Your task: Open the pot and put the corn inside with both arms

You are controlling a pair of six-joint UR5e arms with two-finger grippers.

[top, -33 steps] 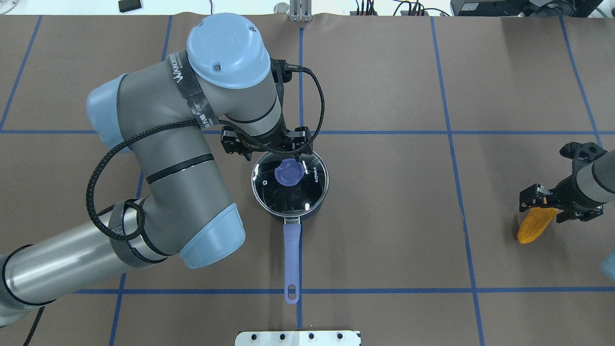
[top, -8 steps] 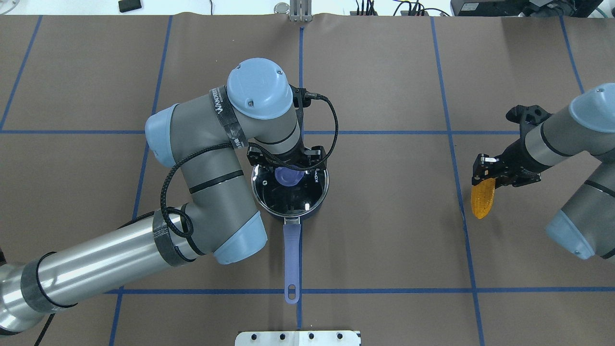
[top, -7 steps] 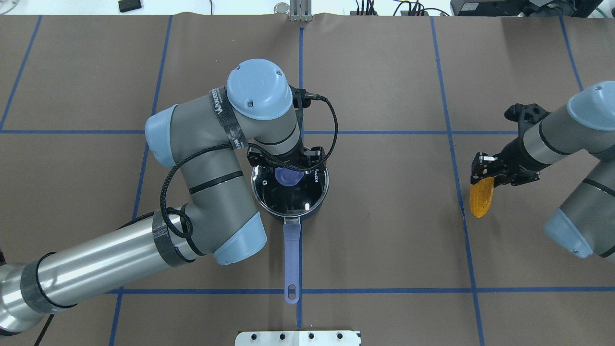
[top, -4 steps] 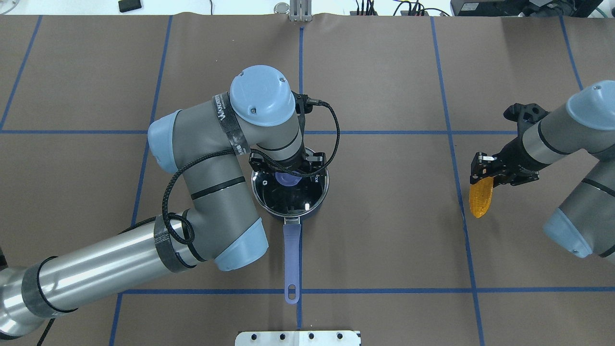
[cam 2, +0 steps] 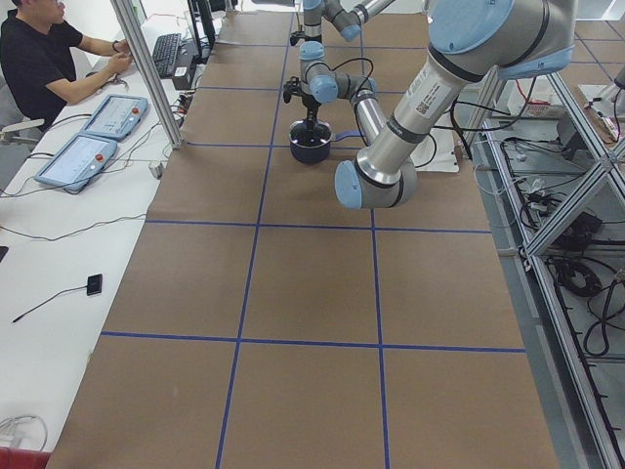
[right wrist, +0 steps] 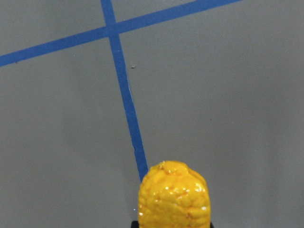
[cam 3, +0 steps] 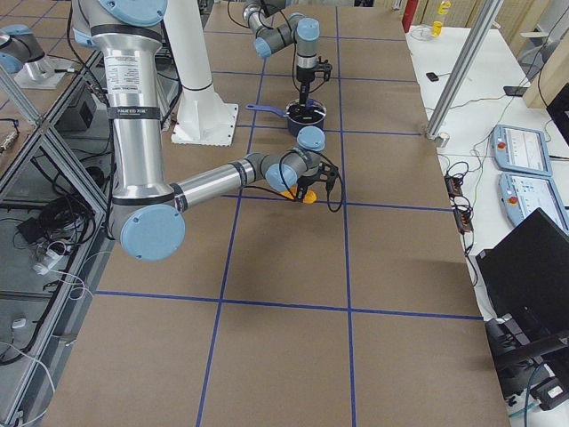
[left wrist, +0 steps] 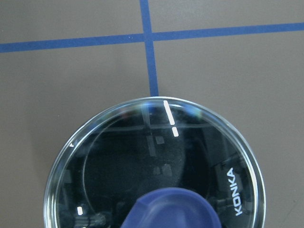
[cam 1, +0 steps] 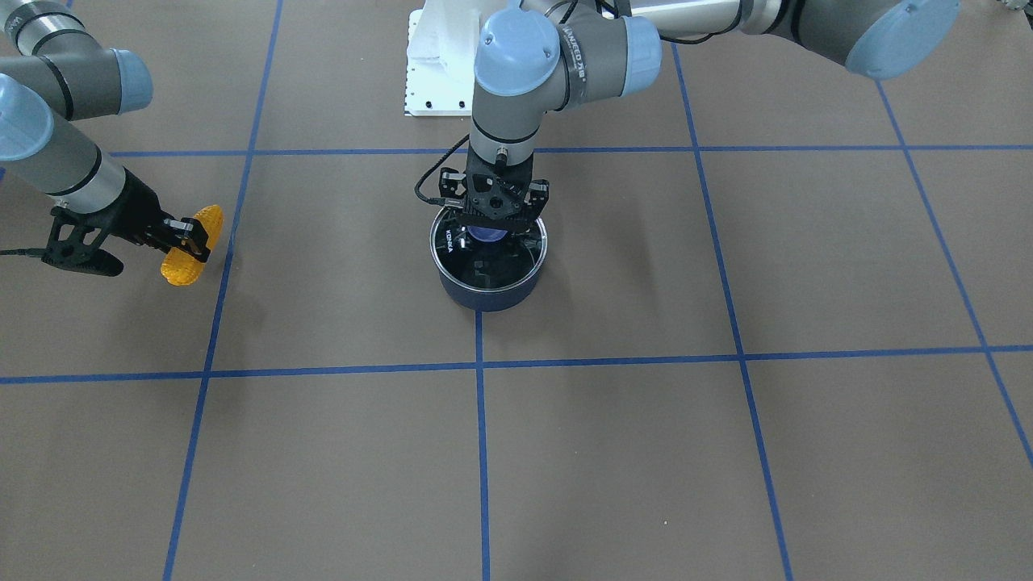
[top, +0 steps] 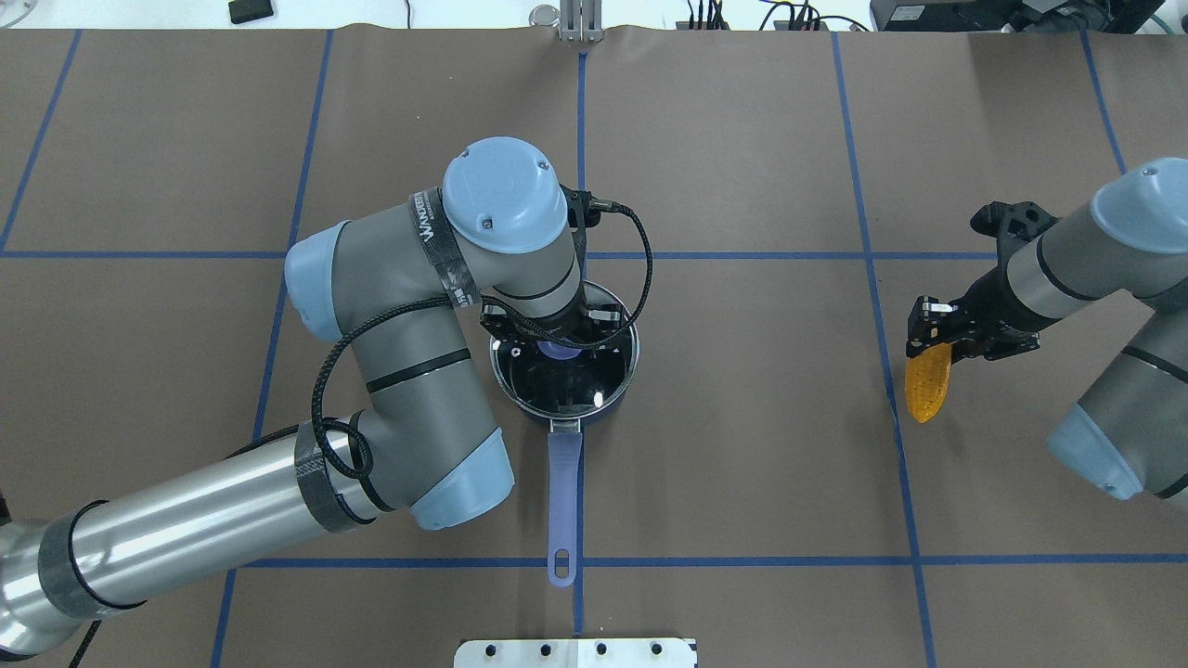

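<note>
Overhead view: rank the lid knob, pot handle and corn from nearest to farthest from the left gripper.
1. The lid knob, right at the left gripper.
2. The pot handle, toward the robot.
3. The corn, far right, in the right gripper.

Matt brown paper-like covering on desk (top: pixel 742 464), with blue tape lines (top: pixel 742 255). Glossy glass lid (left wrist: pixel 118 161) with bright metal rim (left wrist: pixel 156 99); smooth blue plastic knob (left wrist: pixel 171 209). Glossy, bumpy, plastic-looking corn (right wrist: pixel 173 197). Brushed, shiny metal on tube of left arm (top: pixel 186 520).

The brown counter (top: pixel 742 445), gridded with blue tape lines (top: pixel 872 278), carries the lidded navy pot (cam 1: pixel 488 297), its handle (top: pixel 562 492) just beside one line, and a white plate (top: pixel 575 652) at the robot's edge.
</note>
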